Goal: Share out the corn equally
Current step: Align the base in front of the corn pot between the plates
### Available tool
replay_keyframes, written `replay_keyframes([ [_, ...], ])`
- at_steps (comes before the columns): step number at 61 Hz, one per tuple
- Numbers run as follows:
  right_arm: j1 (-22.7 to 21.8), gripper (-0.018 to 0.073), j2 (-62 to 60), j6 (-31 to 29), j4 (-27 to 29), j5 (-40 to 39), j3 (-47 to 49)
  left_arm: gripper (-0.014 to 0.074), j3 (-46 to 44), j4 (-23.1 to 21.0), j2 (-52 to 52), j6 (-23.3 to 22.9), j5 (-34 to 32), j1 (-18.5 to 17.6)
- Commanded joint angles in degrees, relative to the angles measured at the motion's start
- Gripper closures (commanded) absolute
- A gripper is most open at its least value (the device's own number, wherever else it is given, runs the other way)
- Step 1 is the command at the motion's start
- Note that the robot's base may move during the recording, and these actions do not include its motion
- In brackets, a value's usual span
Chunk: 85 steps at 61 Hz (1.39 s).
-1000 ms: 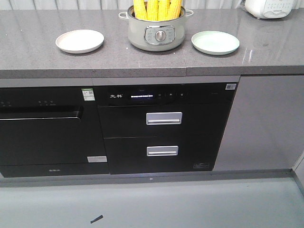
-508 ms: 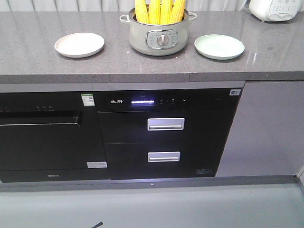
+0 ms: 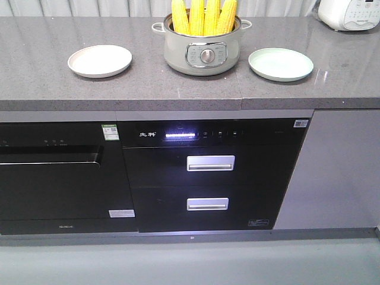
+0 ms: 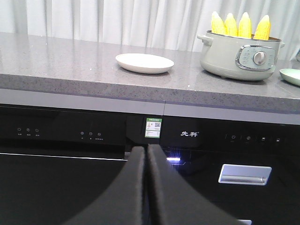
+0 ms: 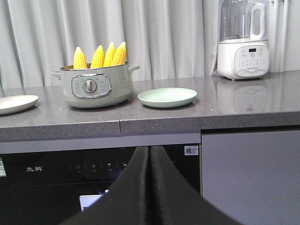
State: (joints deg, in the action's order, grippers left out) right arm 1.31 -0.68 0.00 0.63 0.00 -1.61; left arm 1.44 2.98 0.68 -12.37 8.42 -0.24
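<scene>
Corn (image 3: 203,16): four cobs stand point-up in the pot (image 3: 205,56), mid-counter, between two plates.
Plates: the cream plate (image 3: 100,61) sits left of the pot and the green plate (image 3: 281,63) right of it. Both are bare.
Change: over the last second the counter (image 3: 35,41) has slid lower and to the right in the front view, and less floor shows. Pot and plates keep their places against one another, so I judge the robot is shifting, not the things.
Left gripper (image 4: 146,152): clenched on nothing, fingers pressed together, low in front of the dark cabinet fronts (image 4: 70,178), below the counter top.
Right gripper (image 5: 150,152): likewise closed and empty, its camera looking across at the pot and green plate from slightly above the counter top.
Meaning: no cob is out of the pot, so the sharing has not begun. This looks like the approach only.
Next: an arm would need to rise above the counter edge and its gripper open before it can take a cob.
</scene>
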Motion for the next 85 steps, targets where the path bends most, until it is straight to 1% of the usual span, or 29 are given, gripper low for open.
replay_keyframes([
  [1,-0.23,0.0564,-0.31,-0.30,-0.63,-4.27,-1.06,0.0603,-1.36,0.03,0.23,-0.56,-4.63,0.05],
  [85,-0.23,0.0564,-0.31,-0.30,-0.63,-4.27,-1.06,0.0603,-1.36,0.03,0.23,-0.56,-4.63,0.05],
])
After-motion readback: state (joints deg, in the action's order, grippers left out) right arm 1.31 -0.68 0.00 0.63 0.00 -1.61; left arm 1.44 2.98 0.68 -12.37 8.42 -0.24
